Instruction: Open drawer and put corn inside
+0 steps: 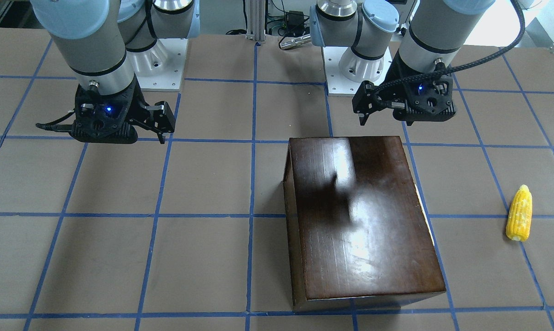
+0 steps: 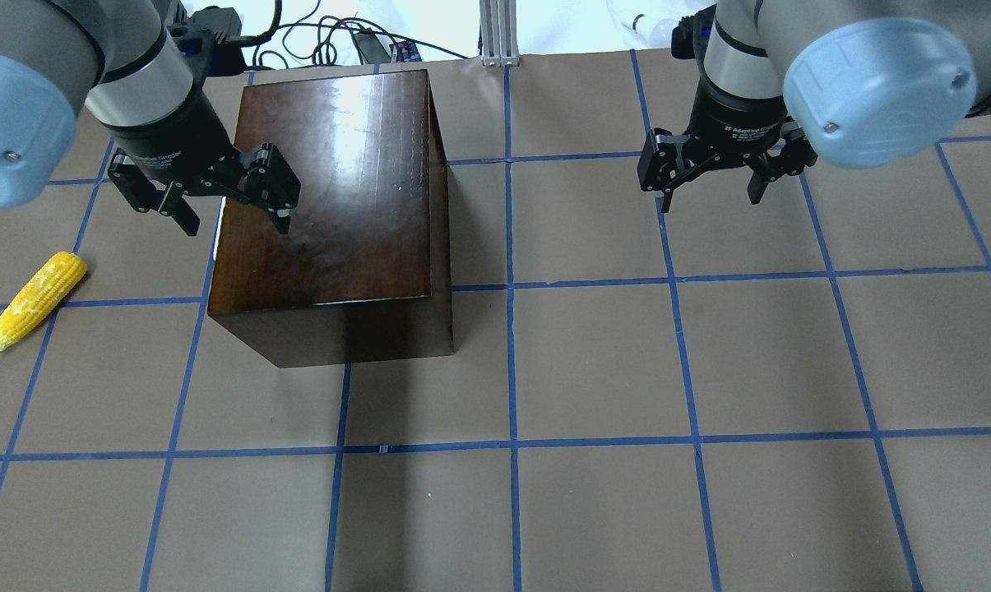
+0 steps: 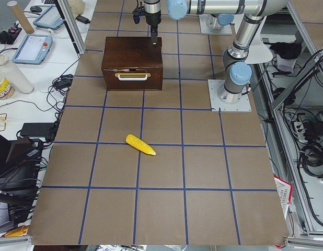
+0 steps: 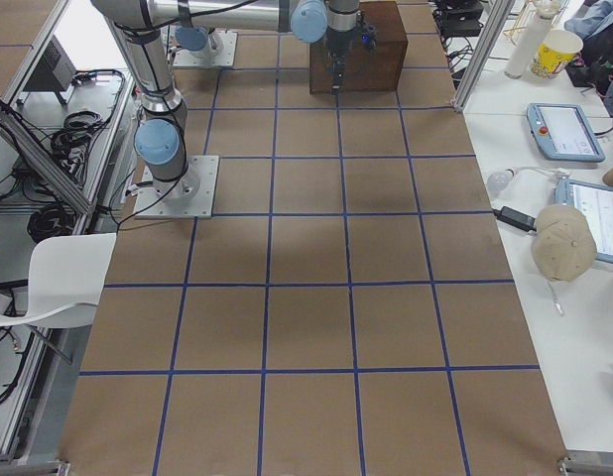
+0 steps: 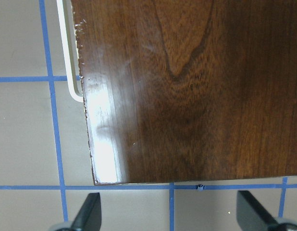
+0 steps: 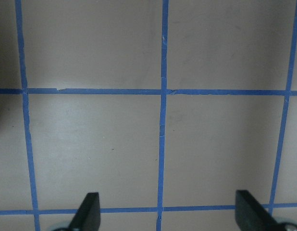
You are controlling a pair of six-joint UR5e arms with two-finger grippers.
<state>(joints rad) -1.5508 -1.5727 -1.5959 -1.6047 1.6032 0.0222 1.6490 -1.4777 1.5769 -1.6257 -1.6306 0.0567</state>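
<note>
Near the surface's far edge, the box (image 2: 331,197) is sitting with its drawer (image 3: 132,84) shut, handle (image 5: 68,48) facing the left edge. Left fingers (image 2: 275,185) are hanging spread above that side, nearer than the right fingers (image 2: 658,168), also spread. Corn (image 2: 36,301) is lying farther toward the left edge, long axis slanting.

The right gripper (image 6: 167,217) looks straight down on the brown bench (image 6: 91,144), its two dark fingers (image 6: 88,209) set wide apart at the near edge, left and right. Blue tape (image 6: 161,120) marks the bench in squares. One line runs from far to near between the fingers, and another crosses it left to right.
</note>
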